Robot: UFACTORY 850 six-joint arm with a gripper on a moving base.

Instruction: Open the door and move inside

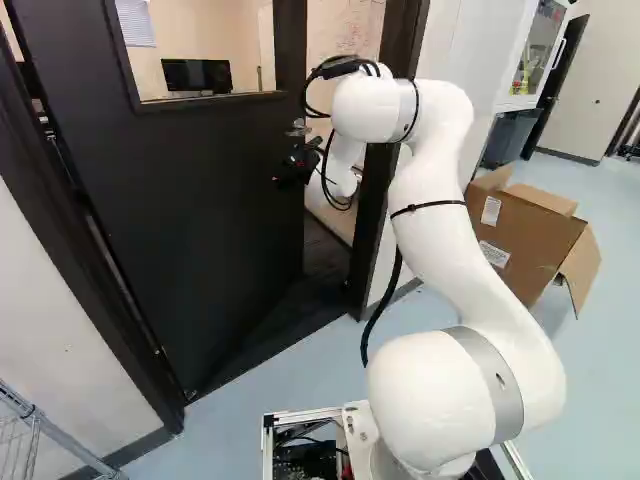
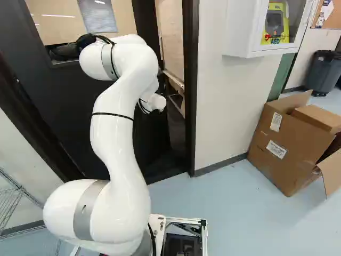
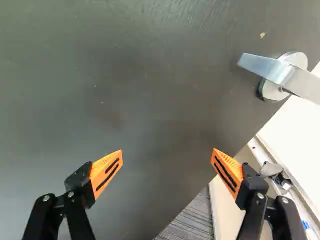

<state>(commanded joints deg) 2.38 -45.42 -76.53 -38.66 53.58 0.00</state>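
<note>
From where I stand, here's the gripper [image 1: 292,168], fingers spread wide, orange pads [image 3: 106,172] well apart, facing the door [image 1: 190,220]! At two o'clock from them, a silvery lever handle [image 3: 292,80]. And the door itself: dark, flat, windowed, ajar in its frame [image 1: 366,235], nine o'clock in the left base view. Right base view now: white cabinet [image 2: 242,32] at one o'clock, lettered yellow unit [image 2: 274,26] inside; cardboard box [image 2: 290,141] at three, wearing white printed labels [image 2: 276,149]!

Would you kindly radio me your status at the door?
Gripper open, off the handle. Door partly open. Cardboard box right of doorway, outside its path.
</note>
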